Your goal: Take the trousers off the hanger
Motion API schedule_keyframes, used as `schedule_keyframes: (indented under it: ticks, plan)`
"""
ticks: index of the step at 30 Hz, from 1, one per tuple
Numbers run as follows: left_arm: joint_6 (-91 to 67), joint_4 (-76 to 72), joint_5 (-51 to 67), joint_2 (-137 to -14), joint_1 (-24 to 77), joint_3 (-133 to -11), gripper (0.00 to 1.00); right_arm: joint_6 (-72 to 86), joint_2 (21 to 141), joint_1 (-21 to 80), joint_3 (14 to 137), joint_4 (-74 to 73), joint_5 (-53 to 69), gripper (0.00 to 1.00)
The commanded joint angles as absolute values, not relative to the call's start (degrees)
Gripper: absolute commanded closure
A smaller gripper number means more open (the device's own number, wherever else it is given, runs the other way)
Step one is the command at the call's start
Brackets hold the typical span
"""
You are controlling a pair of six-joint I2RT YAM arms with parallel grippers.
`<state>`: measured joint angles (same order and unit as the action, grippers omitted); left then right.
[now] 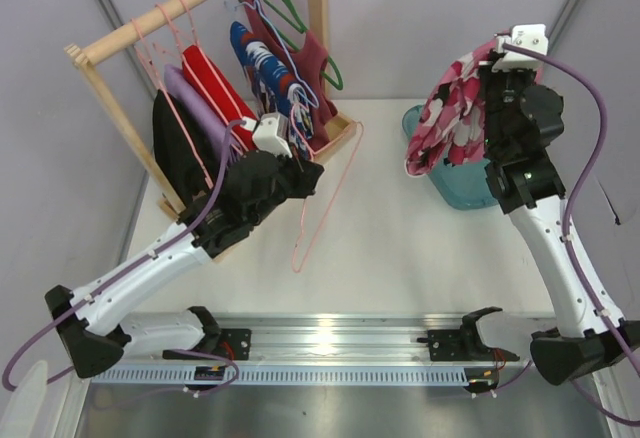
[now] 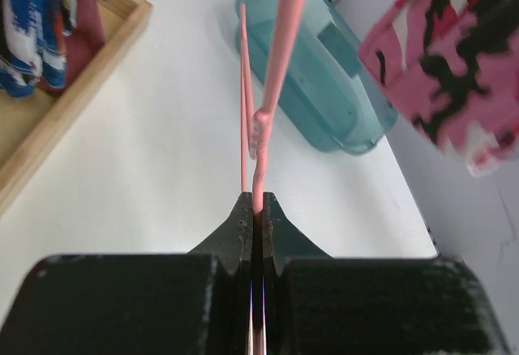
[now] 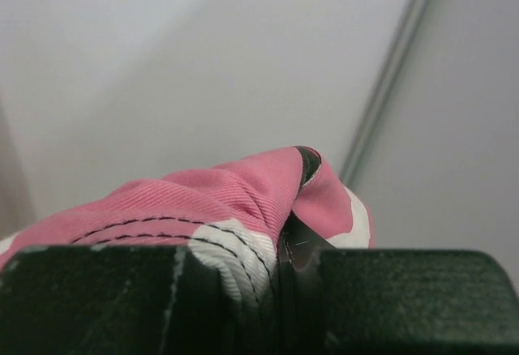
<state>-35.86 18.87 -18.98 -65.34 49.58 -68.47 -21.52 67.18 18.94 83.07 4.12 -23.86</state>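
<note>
The pink patchy trousers (image 1: 450,108) hang free from my right gripper (image 1: 490,63), which is shut on their top edge, high above the teal bin. In the right wrist view the pink and white cloth (image 3: 227,209) fills the jaws. The pale-pink hanger (image 1: 325,193) is bare and hangs down over the white table, held by my left gripper (image 1: 300,163), which is shut on its thin wire (image 2: 272,87). The trousers also show at the right in the left wrist view (image 2: 454,55), apart from the hanger.
A wooden rack (image 1: 150,28) at the back left holds several hangers with red, lilac, black and blue-patterned garments. A teal bin (image 1: 455,183) stands on the table below the trousers; it also shows in the left wrist view (image 2: 324,79). A metal rail (image 1: 330,343) runs along the near edge.
</note>
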Motion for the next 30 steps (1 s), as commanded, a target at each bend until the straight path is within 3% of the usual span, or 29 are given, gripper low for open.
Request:
schedule_keyframes:
  ticks: [1,17,30]
  plan:
    - [-32.3,12.0,-13.7,-62.2,49.7,-66.0,1.00,-23.6,67.6,13.9,83.8,12.4,-22.1,1.00]
    - [-27.7,9.1,-9.8,-59.5,49.4,-61.3,1.00,-38.0,74.4,0.8,75.2,17.1,-25.7,1.00]
    - [-26.5,8.4,-5.2,-59.9,49.2,-60.6,1.00,-46.8,77.7,0.5,74.6,15.8,-26.1,1.00]
